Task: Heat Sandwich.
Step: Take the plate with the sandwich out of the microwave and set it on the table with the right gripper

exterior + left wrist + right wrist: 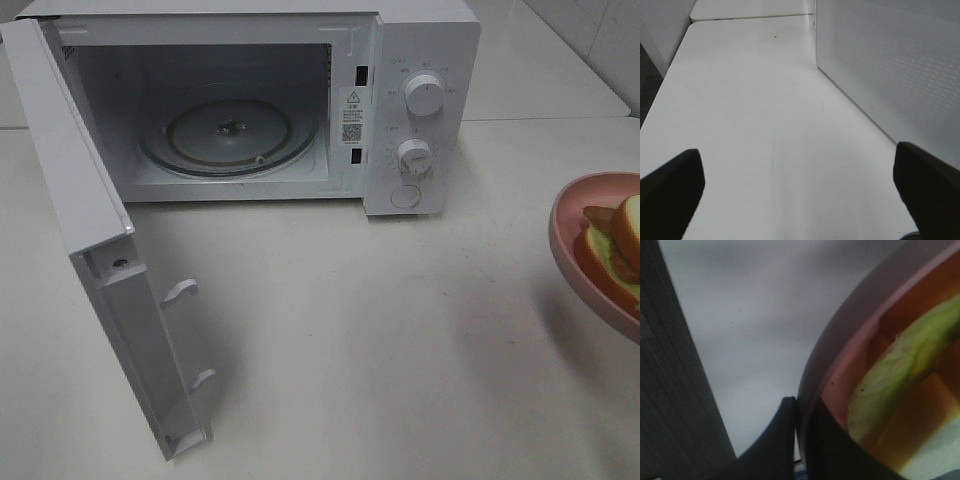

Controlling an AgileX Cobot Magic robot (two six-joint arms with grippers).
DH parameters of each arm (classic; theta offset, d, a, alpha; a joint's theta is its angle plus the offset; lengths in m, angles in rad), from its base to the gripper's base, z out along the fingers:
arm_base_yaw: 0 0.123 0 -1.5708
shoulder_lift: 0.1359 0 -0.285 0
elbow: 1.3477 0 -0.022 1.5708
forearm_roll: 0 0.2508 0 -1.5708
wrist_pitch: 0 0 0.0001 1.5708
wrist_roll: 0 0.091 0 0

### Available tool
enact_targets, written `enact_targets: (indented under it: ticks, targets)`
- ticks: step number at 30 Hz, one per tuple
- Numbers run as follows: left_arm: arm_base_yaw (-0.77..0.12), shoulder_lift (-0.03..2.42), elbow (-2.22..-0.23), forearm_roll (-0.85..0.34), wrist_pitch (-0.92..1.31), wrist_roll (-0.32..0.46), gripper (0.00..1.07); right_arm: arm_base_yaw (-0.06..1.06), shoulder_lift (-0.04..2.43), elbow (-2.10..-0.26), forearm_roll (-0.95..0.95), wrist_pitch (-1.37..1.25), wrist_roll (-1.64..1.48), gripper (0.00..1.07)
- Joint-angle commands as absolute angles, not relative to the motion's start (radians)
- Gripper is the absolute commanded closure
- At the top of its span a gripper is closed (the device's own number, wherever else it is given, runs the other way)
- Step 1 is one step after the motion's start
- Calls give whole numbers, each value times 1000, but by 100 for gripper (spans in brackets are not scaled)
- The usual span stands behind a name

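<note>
The right claw (801,440) is clamped on the rim of the pink plate (840,335), which carries the sandwich (900,375), layered pale green over orange and yellow. The left claw (800,185) gapes wide above bare desk (750,100). Farther off, the microwave (420,60) stands with its door (90,230) swung out, its glass turntable (230,135) exposed.

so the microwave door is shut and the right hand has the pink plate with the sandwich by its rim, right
Not quite: the microwave door is wide open, as the exterior high view shows. The rest holds: the right hand pinches the pink plate by its rim, sandwich on it.
</note>
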State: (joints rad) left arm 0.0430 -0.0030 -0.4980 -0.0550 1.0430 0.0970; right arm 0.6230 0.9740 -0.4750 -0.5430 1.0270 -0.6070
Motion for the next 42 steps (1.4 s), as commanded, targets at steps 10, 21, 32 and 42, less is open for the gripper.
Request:
enact_targets:
  ticks: [10,21,32,42]
  targets:
    - [47,-30,-494,-56,1035,96,10,618,1069,-521,-581,1080,-326,106]
    - [47,-30,-494,-56,1035,96,10,618,1288,-658,-593,1082,-101,106]
    - [47,-30,-494,-56,1035,96,10,615,1519,-844,-559,1125,75,106]
    - [47,-30,-494,-56,1035,96,10,615,1648,-945,-518,1171,129,105]
